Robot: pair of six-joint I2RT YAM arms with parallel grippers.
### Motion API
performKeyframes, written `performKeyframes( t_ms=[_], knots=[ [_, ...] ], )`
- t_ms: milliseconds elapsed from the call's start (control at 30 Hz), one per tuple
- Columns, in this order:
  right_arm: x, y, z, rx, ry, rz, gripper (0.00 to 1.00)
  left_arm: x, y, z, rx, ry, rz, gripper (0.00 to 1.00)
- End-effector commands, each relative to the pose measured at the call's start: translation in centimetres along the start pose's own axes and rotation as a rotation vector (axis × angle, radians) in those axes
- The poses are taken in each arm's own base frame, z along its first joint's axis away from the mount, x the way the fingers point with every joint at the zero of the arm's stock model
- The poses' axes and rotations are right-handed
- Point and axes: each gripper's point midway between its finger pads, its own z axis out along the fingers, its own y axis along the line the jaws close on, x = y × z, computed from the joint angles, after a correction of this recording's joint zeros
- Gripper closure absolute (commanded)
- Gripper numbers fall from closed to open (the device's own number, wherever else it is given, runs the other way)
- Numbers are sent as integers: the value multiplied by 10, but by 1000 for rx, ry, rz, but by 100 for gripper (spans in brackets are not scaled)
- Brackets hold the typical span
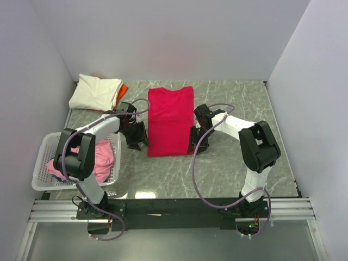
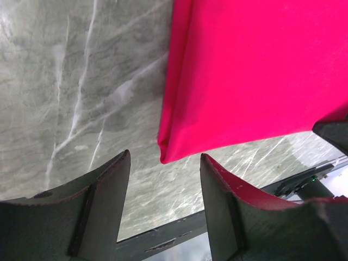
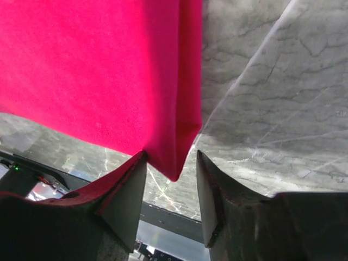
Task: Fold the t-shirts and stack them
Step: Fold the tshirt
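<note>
A crimson red t-shirt point(image 1: 169, 120) lies folded into a long strip on the marble table point(image 1: 234, 163). My left gripper point(image 1: 136, 142) is open at its near left corner point(image 2: 164, 156); the corner lies just beyond the fingertips, apart from them. My right gripper point(image 1: 194, 145) is open at the near right corner point(image 3: 175, 173), which hangs between the fingers point(image 3: 126, 190). A folded cream-white t-shirt point(image 1: 95, 92) lies at the far left with an orange one point(image 1: 123, 88) under it. Light pink t-shirts point(image 1: 98, 159) lie bundled in the basket.
A white plastic lattice basket point(image 1: 41, 163) stands at the near left, beside the left arm. White walls enclose the table on three sides. The black base rail point(image 1: 179, 209) runs along the near edge.
</note>
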Motion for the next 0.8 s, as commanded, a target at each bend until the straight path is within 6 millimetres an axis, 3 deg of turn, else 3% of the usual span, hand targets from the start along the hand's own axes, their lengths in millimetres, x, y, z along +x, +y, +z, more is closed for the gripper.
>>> performKeyframes(
  t_ms=[0,433,767],
  knots=[
    [-6,0,6,2,-26,3,52,-3,-4,-10,12,-44,49,41],
    [1,-13,16,32,-21,29,67,8,6,-4,-10,-19,58,43],
    [7,-15,18,33,-5,26,84,23,-6,11,-7,31,99,47]
  ],
)
